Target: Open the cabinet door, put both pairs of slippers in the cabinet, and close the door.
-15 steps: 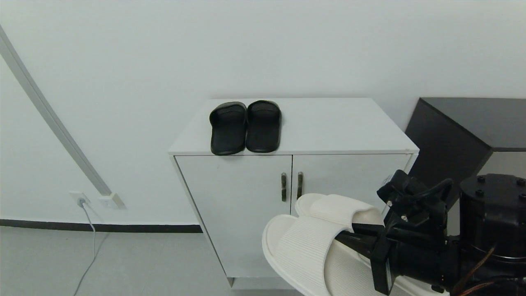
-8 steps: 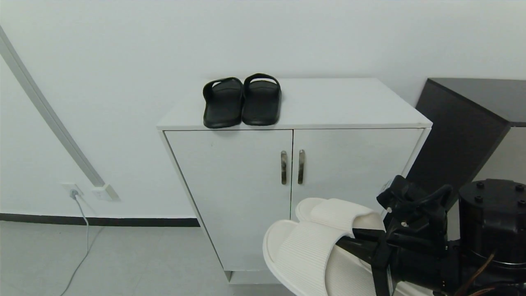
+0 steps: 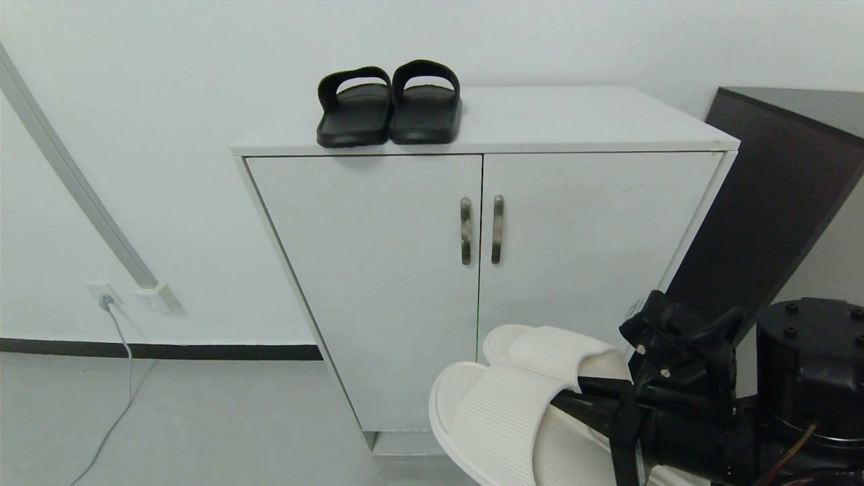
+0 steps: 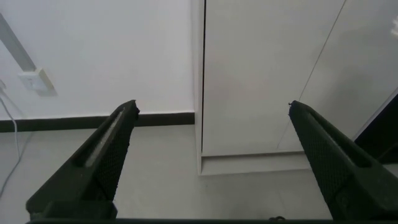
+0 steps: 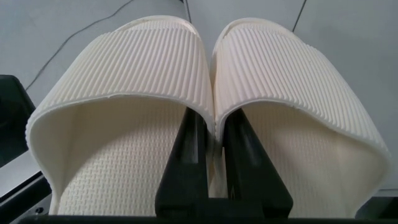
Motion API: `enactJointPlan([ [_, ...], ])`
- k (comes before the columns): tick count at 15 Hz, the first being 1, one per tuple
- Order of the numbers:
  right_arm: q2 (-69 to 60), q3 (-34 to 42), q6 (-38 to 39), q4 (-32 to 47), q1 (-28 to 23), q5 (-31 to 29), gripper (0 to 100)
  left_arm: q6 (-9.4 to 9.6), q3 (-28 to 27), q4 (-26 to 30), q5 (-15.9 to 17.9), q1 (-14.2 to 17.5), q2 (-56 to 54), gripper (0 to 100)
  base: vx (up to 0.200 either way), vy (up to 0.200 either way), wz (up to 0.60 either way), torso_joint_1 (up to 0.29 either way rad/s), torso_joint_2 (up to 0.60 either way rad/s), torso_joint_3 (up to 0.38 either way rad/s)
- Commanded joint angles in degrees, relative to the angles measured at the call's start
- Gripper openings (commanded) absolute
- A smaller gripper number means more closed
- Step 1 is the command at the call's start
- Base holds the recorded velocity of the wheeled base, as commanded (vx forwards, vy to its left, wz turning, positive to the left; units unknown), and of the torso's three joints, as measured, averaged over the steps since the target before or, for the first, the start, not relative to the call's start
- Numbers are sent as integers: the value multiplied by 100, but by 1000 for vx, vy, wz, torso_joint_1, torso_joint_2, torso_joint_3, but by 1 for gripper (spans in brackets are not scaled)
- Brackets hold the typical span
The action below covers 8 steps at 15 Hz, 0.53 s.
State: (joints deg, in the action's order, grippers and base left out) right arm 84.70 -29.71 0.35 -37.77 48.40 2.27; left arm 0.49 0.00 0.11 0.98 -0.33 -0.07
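The white cabinet (image 3: 378, 270) stands against the wall with both doors shut, its two metal handles (image 3: 480, 230) side by side at the middle. A pair of black slippers (image 3: 389, 105) sits on its top, near the front left. My right gripper (image 3: 574, 399) is low in front of the right door, shut on a pair of white ribbed slippers (image 3: 520, 398) (image 5: 205, 81). Its fingers (image 5: 186, 165) reach under the straps and pinch the two inner sides together. My left gripper (image 4: 212, 109) is open and empty, facing the cabinet's (image 4: 261, 81) lower part.
A dark piece of furniture (image 3: 776, 196) stands close to the cabinet's right side. On the wall at the left are a socket (image 3: 102, 297) with a cable hanging to the floor and a slanted grey duct (image 3: 67, 169). Grey floor (image 3: 169, 418) lies open to the left of the cabinet.
The whole head view has shifted: the cabinet now sits higher and larger in the picture, so the camera moved. The right gripper still holds the white slippers the same way.
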Motion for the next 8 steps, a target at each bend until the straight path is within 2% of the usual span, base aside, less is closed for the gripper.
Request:
enactJointPlan([
  [1,38,27,0,-11,3,11,0,4,-9,7,-1,-2,7,100,0,0,0,-110,461,354],
  [6,20,88,0,-126,3,11,0,4,-26,-11,-177,-2,7,100,0,0,0,-66,444,379],
  [8,29,132,0,-134,3,11,0,224,-237,-29,-185,-2,218,100,0,0,0,-10,381,366],
])
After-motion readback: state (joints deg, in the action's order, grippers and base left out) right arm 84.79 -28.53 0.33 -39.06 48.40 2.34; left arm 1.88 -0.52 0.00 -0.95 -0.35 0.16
